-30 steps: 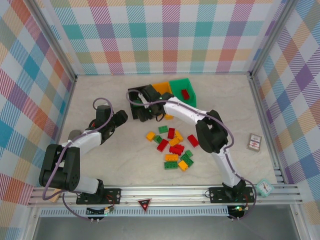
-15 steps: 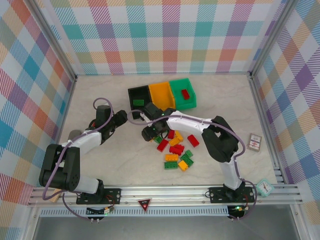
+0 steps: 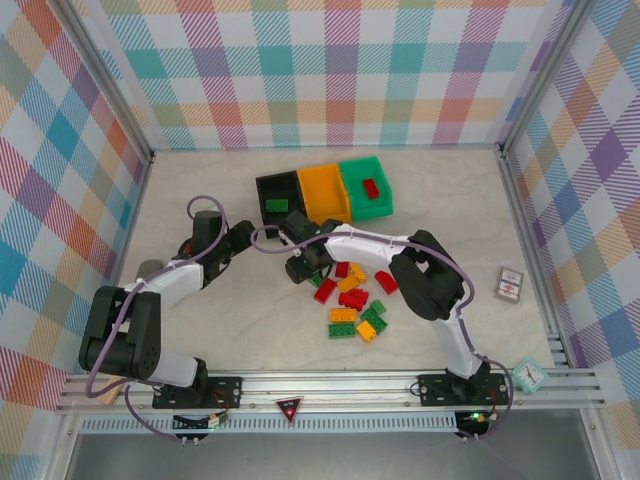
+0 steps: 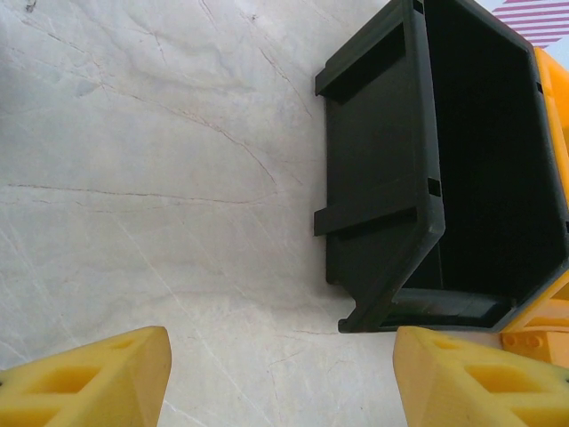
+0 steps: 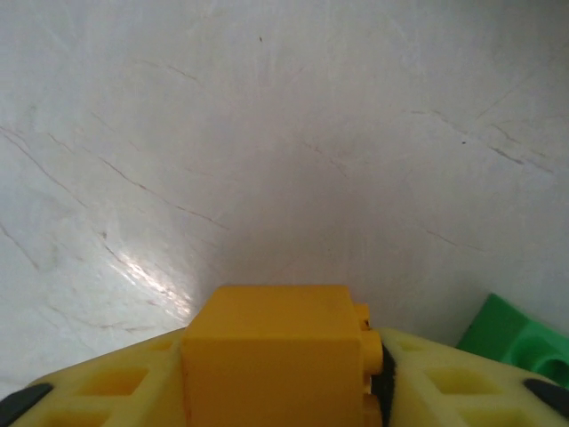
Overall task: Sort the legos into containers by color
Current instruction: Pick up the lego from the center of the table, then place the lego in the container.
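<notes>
**A:** The right hand (image 3: pixel 303 266) is down low at the left edge of the legos (image 3: pixel 352 300). Its wrist camera has it clamped on a yellow-orange brick (image 5: pixel 274 351), with a finger pressed to each side.

**B:** Is it off the worktop (image 5: pixel 267 133) yet?

**A:** Can't tell. The marble surface is close underneath, and a loose green brick (image 5: pixel 520 347) sits just to the right of the held one.

**B:** So we're in the pick, I'd say, with the carry to come. Where does it go?

**A:** My call is the orange bin (image 3: pixel 322 190), the middle of the three on the far side of the pile. The black bin (image 3: pixel 285 188) is on its left and the green bin (image 3: pixel 353 178) on its right.

**B:** And what's in them now?

**A:** There's a red brick (image 3: pixel 371 188) in the green bin and a second green brick (image 3: pixel 276 206) in the black one.

**B:** And the left hand (image 3: pixel 238 238)?

**A:** It's holding nothing. Its fingers (image 4: pixel 98 378) are spread apart, hovering just left of the black bin.

**B:** So what's the next move?

**A:** As I see it, a straight lift clear of the neighbouring bricks. Then a short swing to the far side, over the orange bin's near wall, before the hand lets go.
</notes>
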`<state>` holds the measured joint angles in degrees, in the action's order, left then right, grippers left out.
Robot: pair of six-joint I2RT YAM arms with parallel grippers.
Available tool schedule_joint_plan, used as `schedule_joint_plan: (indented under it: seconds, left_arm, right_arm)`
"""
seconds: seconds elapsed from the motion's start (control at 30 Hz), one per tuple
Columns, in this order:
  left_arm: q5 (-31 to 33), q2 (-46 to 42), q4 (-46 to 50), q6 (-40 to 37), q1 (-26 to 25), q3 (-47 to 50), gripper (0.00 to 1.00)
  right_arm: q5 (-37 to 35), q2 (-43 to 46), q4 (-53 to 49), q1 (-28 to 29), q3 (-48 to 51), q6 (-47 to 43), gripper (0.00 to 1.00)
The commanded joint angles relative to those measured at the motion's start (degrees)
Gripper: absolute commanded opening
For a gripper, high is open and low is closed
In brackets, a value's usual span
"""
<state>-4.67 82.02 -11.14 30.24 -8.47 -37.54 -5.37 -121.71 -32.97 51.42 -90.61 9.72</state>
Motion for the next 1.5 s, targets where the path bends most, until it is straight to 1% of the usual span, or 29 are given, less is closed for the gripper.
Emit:
schedule_joint_plan:
  seconds: [0.0,0.07,0.2,0.3,0.5,0.67,0.77,0.87,0.9,0.97,1.0,1.03,1.23,1.37,1.47]
  left_arm:
    - [-0.55,0.10,-1.08,0.08,0.34,0.02,0.67]
    - [-0.38,0.07,-1.08,0.22,0.35,0.06,0.67]
    - [-0.69,0.29,-1.25,0.21,0.36,0.01,0.67]
    - [-0.87,0.58,-1.34,0.43,0.37,0.05,0.67]
    - [-1.84,1.03,-1.80,0.57,0.36,-0.08,0.67]
    - [-0.81,0.01,-1.26,0.23,0.36,0.05,0.67]
    - [-0.70,-0.19,-1.08,0.00,0.31,0.06,0.67]
    - [-0.60,-0.03,-1.08,0.00,0.31,0.01,0.67]
    - [-0.65,0.06,-1.08,0.00,0.33,0.01,0.67]
    - [-0.95,0.08,-1.23,0.04,0.32,0.01,0.67]
    - [-1.02,0.12,-1.17,0.01,0.38,0.08,0.67]
    - [-0.93,0.08,-1.17,0.00,0.38,0.02,0.67]
    - [-0.96,0.60,-1.08,0.01,0.30,-0.20,0.67]
    - [-0.98,0.85,-1.25,0.15,0.30,-0.24,0.67]
    - [-1.19,0.97,-1.30,0.00,0.38,-0.28,0.67]
  right_arm:
    - [0.29,-0.78,-0.60,0.47,-1.24,0.14,0.44]
    - [-0.12,0.10,-0.54,0.43,-1.24,0.13,0.40]
    - [-1.33,2.55,0.36,0.03,-1.33,-0.52,0.40]
    - [-2.52,3.24,0.21,-1.39,-2.61,-1.19,0.40]
    - [-3.95,4.34,1.78,-6.07,-5.25,-0.42,0.41]
    - [-2.71,2.21,3.03,-11.67,-9.87,3.02,0.41]
    - [-3.13,0.15,3.13,-13.78,-14.24,3.51,0.41]
    - [-4.25,-3.83,-0.46,-15.19,-21.93,2.98,0.44]
    - [-4.57,-5.10,-1.76,-15.44,-24.53,2.50,0.46]
    - [-4.59,-7.88,-5.37,-15.49,-29.33,1.77,0.59]
    - [-4.17,-7.90,-5.26,-15.47,-29.23,1.80,0.61]
    - [-3.49,-7.17,-4.29,-15.34,-27.79,2.03,0.62]
    - [0.37,1.37,7.18,-14.60,-8.95,4.63,0.63]
    - [-1.40,7.57,12.28,-12.82,2.91,4.70,0.62]
    - [-2.25,10.38,12.64,-12.58,8.20,4.96,0.63]
